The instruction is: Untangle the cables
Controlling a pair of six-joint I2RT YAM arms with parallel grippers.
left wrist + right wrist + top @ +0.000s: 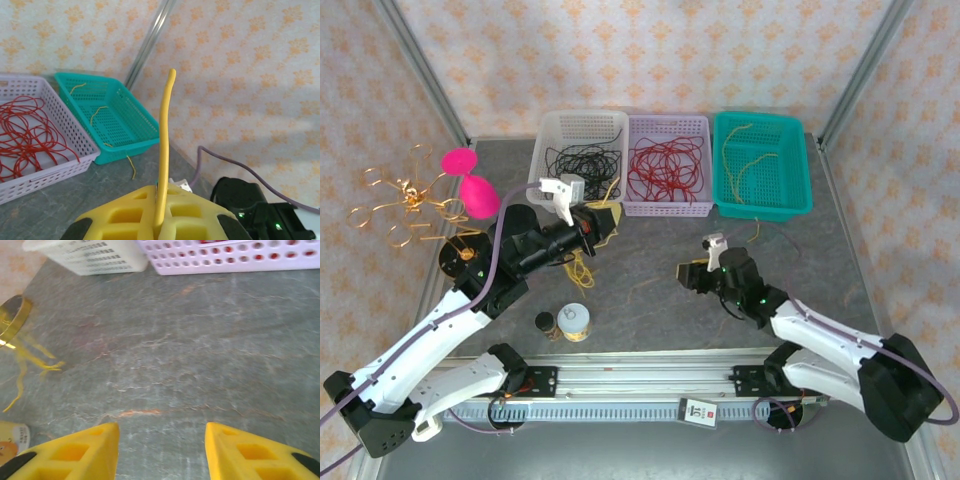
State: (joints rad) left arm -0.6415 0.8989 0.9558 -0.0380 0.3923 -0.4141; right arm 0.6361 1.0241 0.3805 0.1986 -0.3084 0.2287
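Note:
A small bunch of yellow cables (582, 268) dangles under my left gripper (605, 222), in front of the white basket. In the left wrist view one yellow cable (165, 130) rises straight up from my left gripper (161, 192), whose yellow fingers are shut on it. My right gripper (688, 275) hovers low over the middle of the table, apart from the bunch. Its yellow fingers (75, 452) stand open around bare table, with the gripper's middle (162, 440) empty. At the left edge of the right wrist view lie yellow cable ends (30, 365).
Three baskets line the back: a white basket (582, 160) with black cables, a lilac basket (667, 165) with red ones, a teal basket (760, 165) with yellow ones. A pink object (470, 180) and gold wire ornament (405, 200) stand left. A small can (574, 322) and dark jar (546, 322) sit in front.

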